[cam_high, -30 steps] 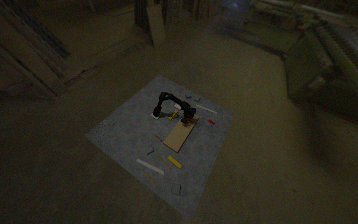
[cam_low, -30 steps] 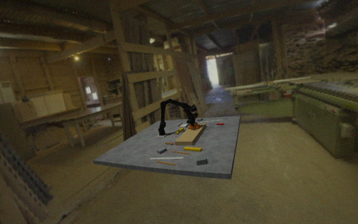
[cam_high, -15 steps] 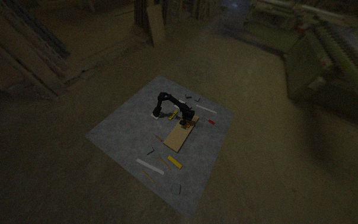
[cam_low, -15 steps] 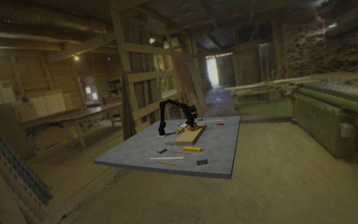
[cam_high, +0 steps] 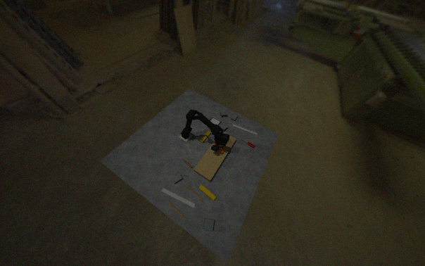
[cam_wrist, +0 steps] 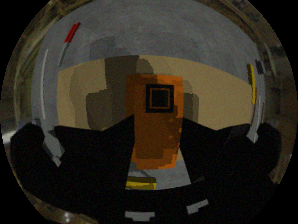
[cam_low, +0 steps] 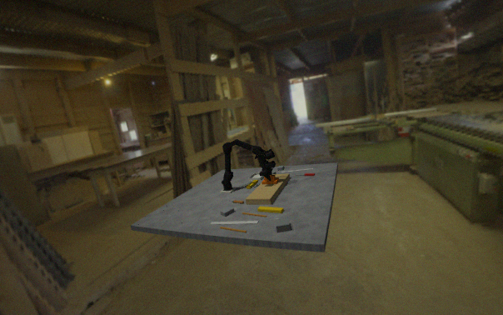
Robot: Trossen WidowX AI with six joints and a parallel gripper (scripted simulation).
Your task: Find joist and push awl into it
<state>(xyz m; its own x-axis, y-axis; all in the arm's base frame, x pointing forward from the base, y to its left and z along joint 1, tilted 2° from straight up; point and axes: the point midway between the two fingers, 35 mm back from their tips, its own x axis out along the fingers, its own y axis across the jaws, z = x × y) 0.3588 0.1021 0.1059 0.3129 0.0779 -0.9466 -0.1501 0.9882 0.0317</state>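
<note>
My gripper (cam_high: 219, 145) (cam_low: 268, 176) (cam_wrist: 154, 117) is shut on the orange stud finder (cam_high: 221, 150) (cam_low: 271, 181) (cam_wrist: 156, 145), at or just above the far part of the panel's top. Its square display (cam_wrist: 160, 98) is dark, with a thin orange outline and no green. The wooden floor panel (cam_high: 212, 164) (cam_low: 263, 196) (cam_wrist: 220, 95) lies flat; the joist is hidden. The pale tray (cam_high: 214, 121) is behind the arm, partly hidden in the exterior view. A red-handled tool (cam_high: 251, 144) (cam_low: 309, 174) (cam_wrist: 72, 32) with a thin metal shaft lies beyond the panel; whether it is the awl I cannot tell.
Yellow blocks (cam_high: 207, 192) (cam_low: 271, 209) lie before the panel and near the arm. A small orange-brown handled piece (cam_high: 188, 164) (cam_low: 238, 202) lies beside the panel. White strips (cam_high: 178, 198) (cam_low: 234, 222), thin orange sticks and dark brackets are spread around the grey table (cam_high: 148, 148) (cam_low: 187, 217).
</note>
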